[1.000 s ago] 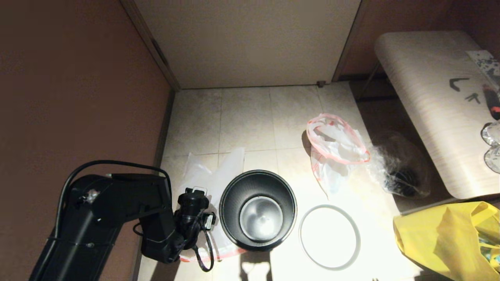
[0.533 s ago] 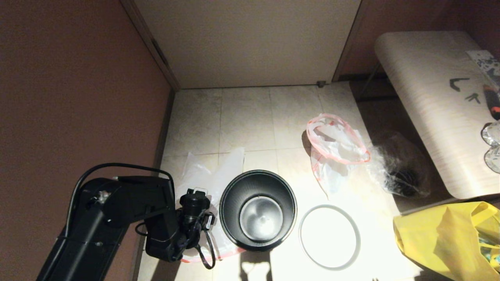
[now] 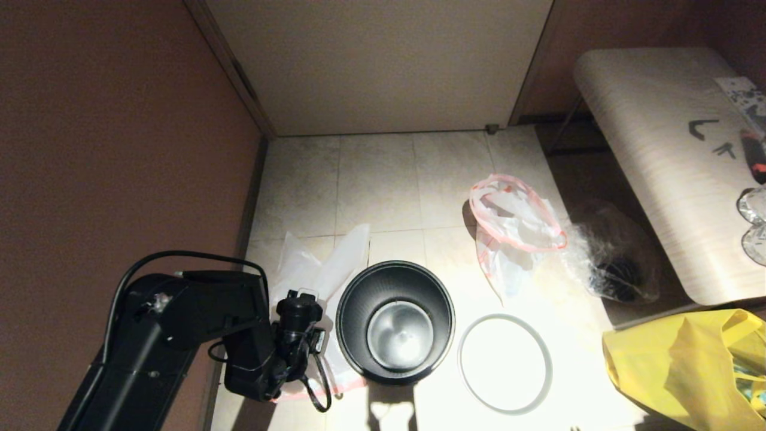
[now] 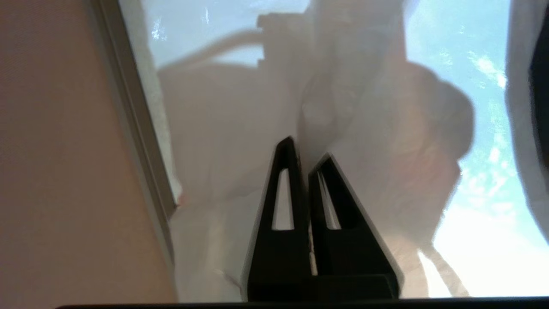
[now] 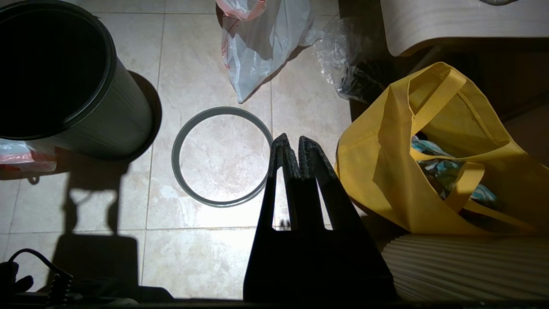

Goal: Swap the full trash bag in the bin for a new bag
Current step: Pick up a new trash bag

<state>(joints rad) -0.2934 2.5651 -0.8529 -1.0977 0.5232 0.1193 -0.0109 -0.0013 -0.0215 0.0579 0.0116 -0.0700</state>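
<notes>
1. Step in hand: picking up the new bag [image 3: 326, 254]; it lies limp on the floor just left of the bin [image 3: 395, 320], against the left wall, its red hem at the near end.
2. Left gripper [image 4: 306, 156]: low over that bag, jaws drawn together with a fold of thin white plastic pinched between the tips; a grip on the film is judged likely, how secure cannot be told.
3. Bin: upright, empty, silvery base showing; its grey hoop [image 3: 504, 363] lies loose on the floor just to its right.
4. Full bag [image 3: 514, 230]: out of the bin, on the floor to the far right, beside a crinkly clear bag [image 3: 610, 260].
5. Right gripper [image 5: 294, 148]: idle above the near right floor, jaws closed on nothing; yellow bag [image 5: 433, 150] alongside.
6. Next move, by judgement: lift the bag clear, find and spread its mouth over the bin, then refit the hoop; thin film may slip or bunch.
</notes>
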